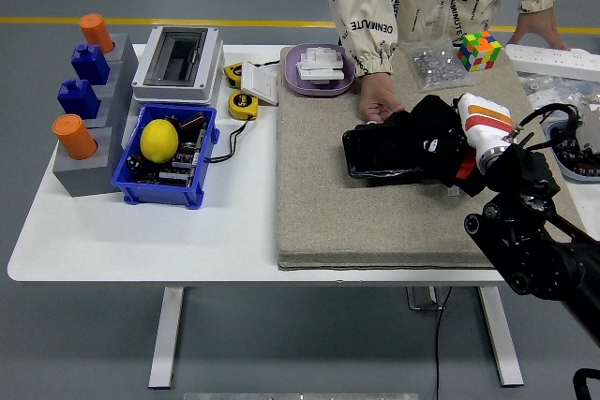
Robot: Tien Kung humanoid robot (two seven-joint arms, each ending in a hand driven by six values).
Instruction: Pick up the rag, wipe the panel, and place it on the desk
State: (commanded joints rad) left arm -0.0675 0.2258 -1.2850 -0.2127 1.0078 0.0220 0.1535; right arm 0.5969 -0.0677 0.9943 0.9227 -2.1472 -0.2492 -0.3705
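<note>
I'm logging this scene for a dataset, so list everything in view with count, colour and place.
Panel: 1, black, mat centre.
Rag: 1, black, on panel's right end.
Mat: 1, beige, table's right.
Lemon: 1, yellow, in blue bin.
Box: 1, grey-white, far left.
Tape measures: 2, yellow, beside box.
Dish: 1, purple, far edge.
Puzzle cube: 1, multicoloured, far right.
Person's hands: 2, one at panel's far edge, one at far right.
Right hand: 1, holding rag.

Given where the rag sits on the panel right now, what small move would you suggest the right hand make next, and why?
Probably sweep the right hand leftward: it presses the black rag on the panel's right end, most of the panel lies uncovered to the left, and a person's hand steadies its far edge.
</note>
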